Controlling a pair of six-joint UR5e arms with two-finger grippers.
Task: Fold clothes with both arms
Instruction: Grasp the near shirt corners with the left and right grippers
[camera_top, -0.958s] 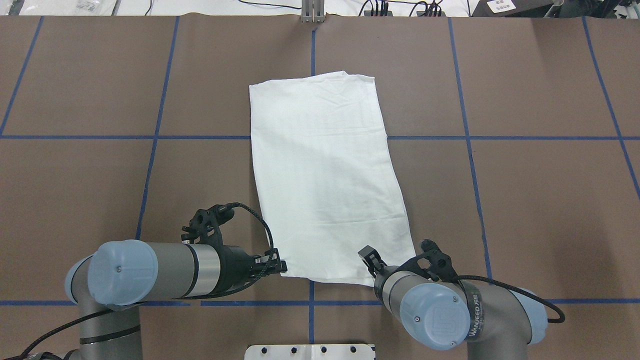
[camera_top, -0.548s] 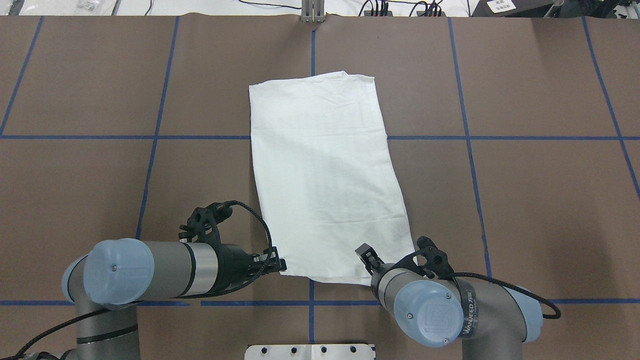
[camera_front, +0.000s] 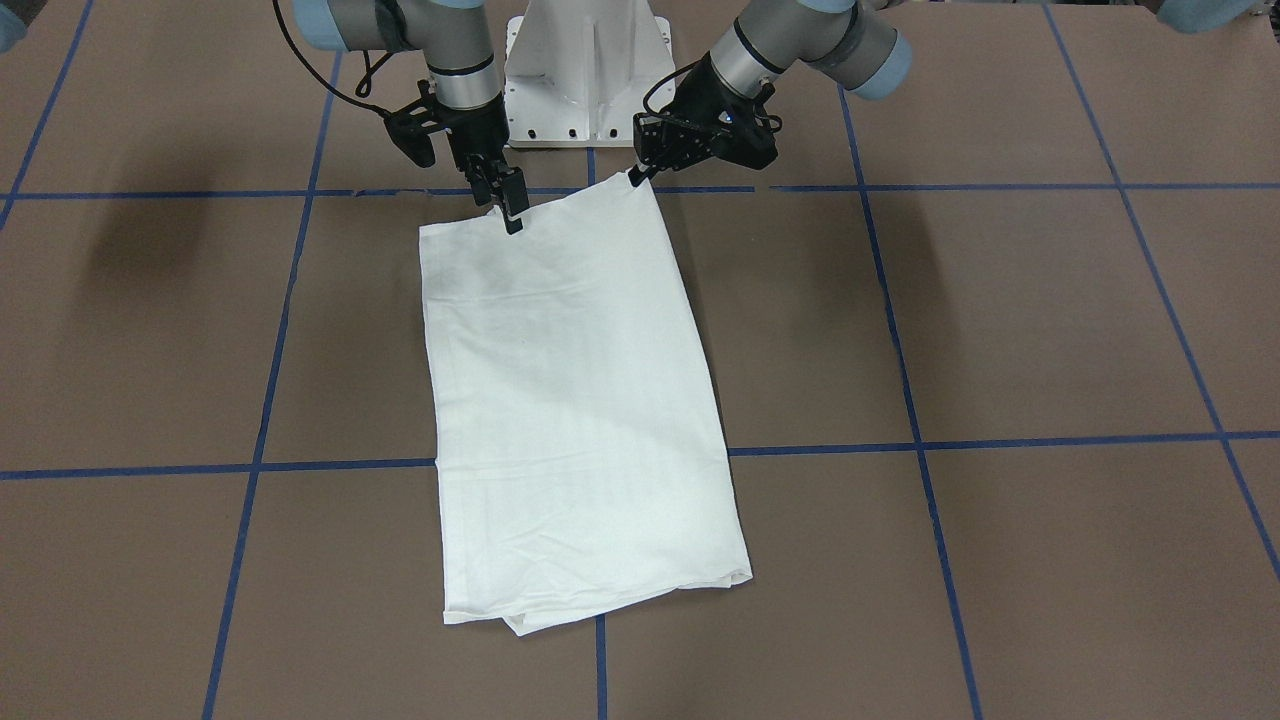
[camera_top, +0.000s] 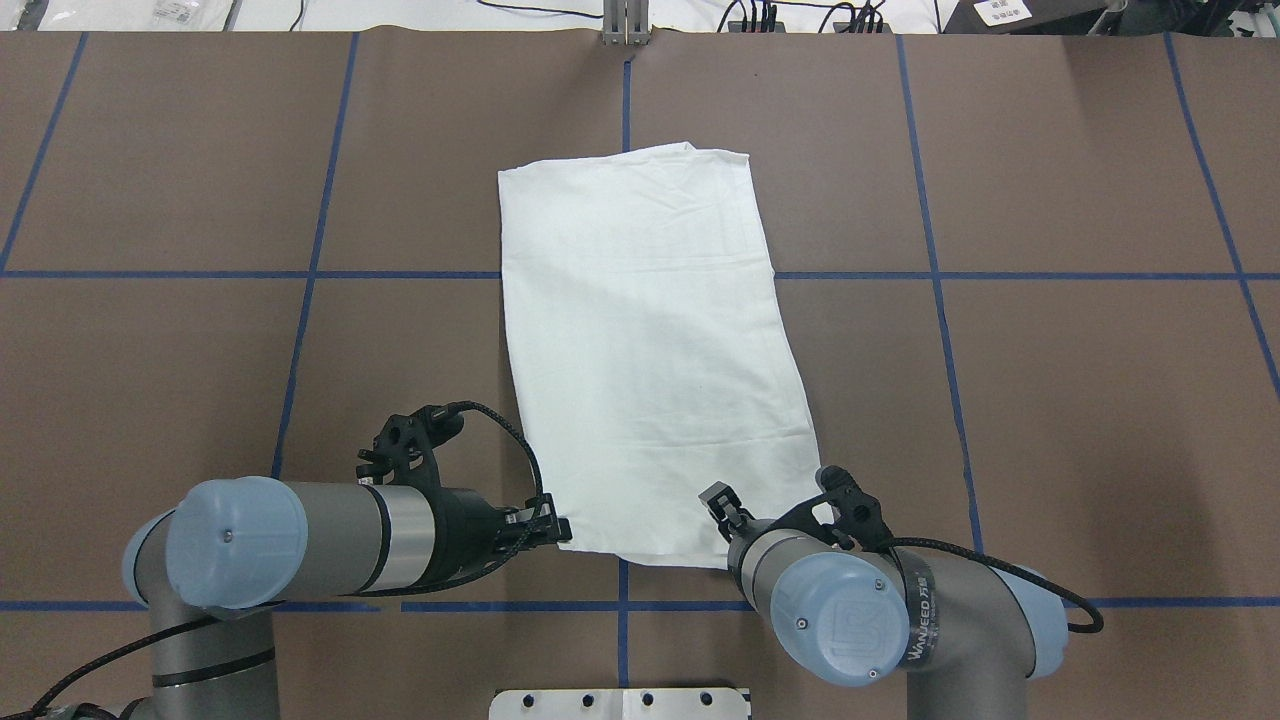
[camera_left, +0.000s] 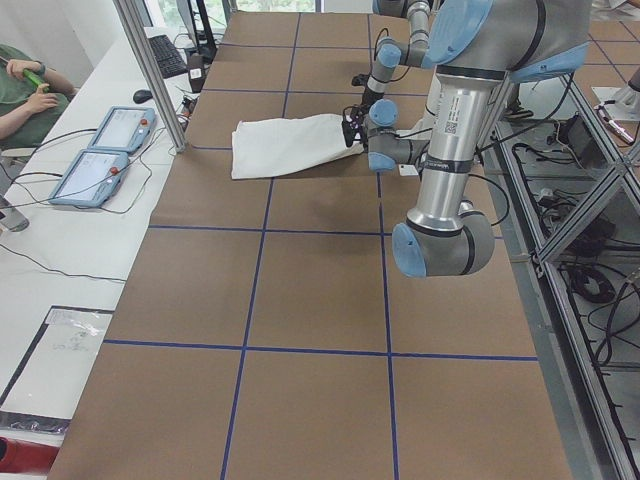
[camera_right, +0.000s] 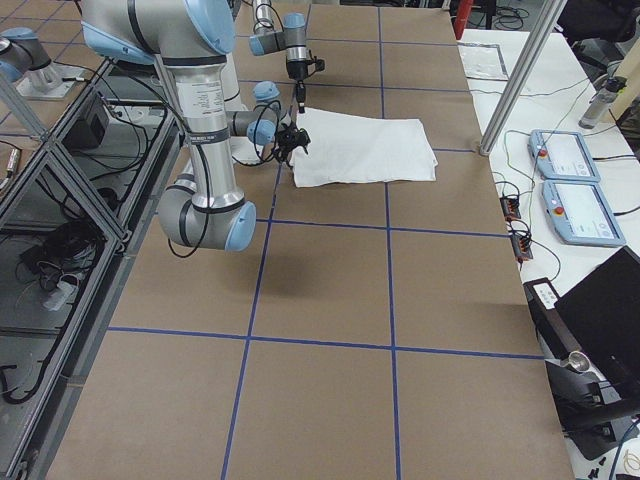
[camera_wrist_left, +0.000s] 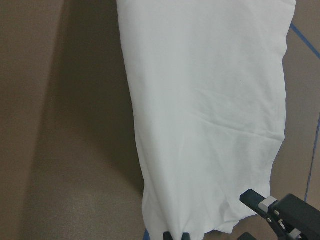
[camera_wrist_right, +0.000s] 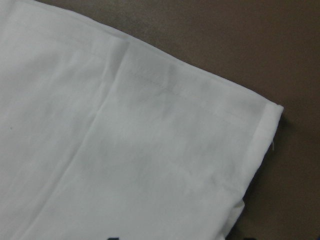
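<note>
— Where's the shirt (camera_top: 650, 350)?
— It's folded into a long strip, on the tabletop (camera_top: 1050, 400) with one corner lifted. The left tool (camera_top: 560, 530) pinches its robot-side corner. The right tool (camera_top: 722, 505) hangs spread open over that same edge.

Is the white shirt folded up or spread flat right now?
Folded. The white fabric shirt lies as one narrow rectangle, no sleeves or neck showing, with stacked layers at its far edge.

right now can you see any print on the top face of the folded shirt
No, in the overhead view the folded white shirt shows only plain white fabric, no lettering.
</note>
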